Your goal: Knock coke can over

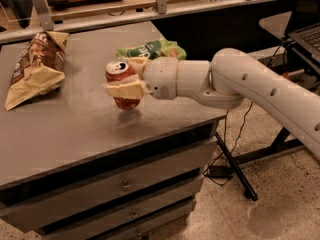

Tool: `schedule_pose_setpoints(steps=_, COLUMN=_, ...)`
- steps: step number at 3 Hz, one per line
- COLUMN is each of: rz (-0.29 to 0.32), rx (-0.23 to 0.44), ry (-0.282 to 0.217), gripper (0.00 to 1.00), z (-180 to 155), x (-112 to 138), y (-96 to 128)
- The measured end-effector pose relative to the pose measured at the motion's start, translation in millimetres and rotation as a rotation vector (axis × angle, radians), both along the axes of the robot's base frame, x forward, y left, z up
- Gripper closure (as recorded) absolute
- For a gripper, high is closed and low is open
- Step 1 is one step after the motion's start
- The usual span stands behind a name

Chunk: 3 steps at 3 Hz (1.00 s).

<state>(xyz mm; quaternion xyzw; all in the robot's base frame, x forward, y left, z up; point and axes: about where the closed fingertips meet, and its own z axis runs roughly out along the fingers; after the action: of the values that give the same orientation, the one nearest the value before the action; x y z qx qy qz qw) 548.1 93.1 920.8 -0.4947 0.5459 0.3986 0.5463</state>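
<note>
— Is the coke can point(127, 103) down?
— Not yet. Right of the brown chip bag point(35, 66) it is tilted over the table point(75, 129), and the end effector point(121, 77) clamps its middle. I think only the falling flat is left.

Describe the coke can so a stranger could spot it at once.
Look at the grey table with drawers, near its right edge, where the white arm's gripper reaches in. The coke can is tilted at the gripper, in front of a green bag. It is the only red can; the other items are bags, one green and one brown.
</note>
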Motion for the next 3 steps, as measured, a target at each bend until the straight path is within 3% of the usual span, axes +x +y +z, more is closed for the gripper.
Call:
schedule_pose_setpoints(steps=1, rz=0.056, rx=-0.07, ry=-0.04, gripper=0.93, z=33, x=1, y=7)
schedule_pose_setpoints(steps=2, rz=0.139, rx=-0.25, ry=0.0, gripper=1.0, z=43, x=31, y=3)
schedule_pose_setpoints(steps=3, rz=0.226, rx=-0.386, ry=-0.004, gripper=1.0, z=49, x=51, y=16)
